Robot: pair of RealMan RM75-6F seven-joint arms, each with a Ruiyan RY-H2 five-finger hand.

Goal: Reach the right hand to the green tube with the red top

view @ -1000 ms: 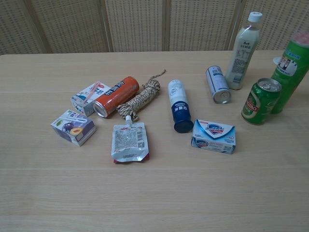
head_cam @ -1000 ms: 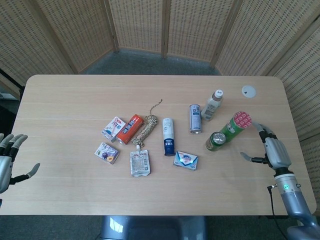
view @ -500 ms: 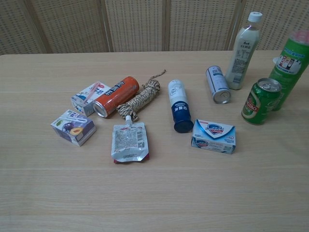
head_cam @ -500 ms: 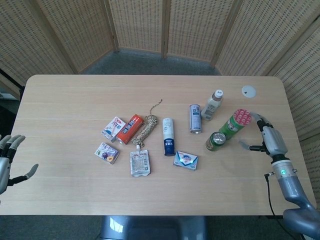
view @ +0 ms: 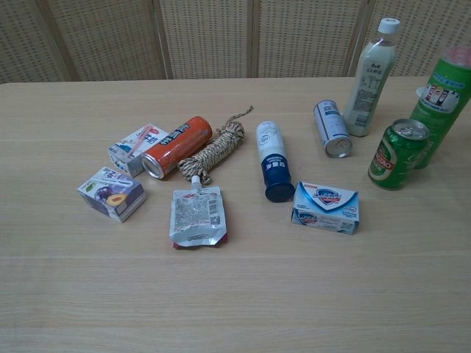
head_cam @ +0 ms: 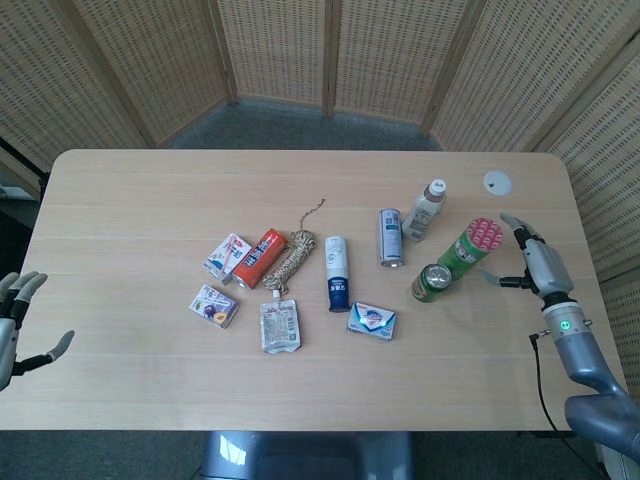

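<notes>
The green tube with the red top (head_cam: pixel 472 246) stands upright at the right of the table, also at the right edge of the chest view as the green tube (view: pixel 441 97). My right hand (head_cam: pixel 531 263) hovers just right of it, fingers spread toward the tube, a small gap between them, holding nothing. My left hand (head_cam: pixel 12 322) hangs open off the table's left edge. Neither hand shows in the chest view.
A green can (head_cam: pixel 433 283) stands against the tube's near-left side. A white bottle (head_cam: pixel 425 209), a lying silver can (head_cam: pixel 390 237), a blue-white tube (head_cam: pixel 337 272), a soap packet (head_cam: pixel 372 320), rope (head_cam: pixel 290 258), an orange can (head_cam: pixel 259 257), small cartons and a pouch (head_cam: pixel 278 326) fill the middle. A white disc (head_cam: pixel 497 181) lies far right.
My right hand has moved away from the near edge, ending beside the green tube. My left hand has stayed nearly still at the left edge.
</notes>
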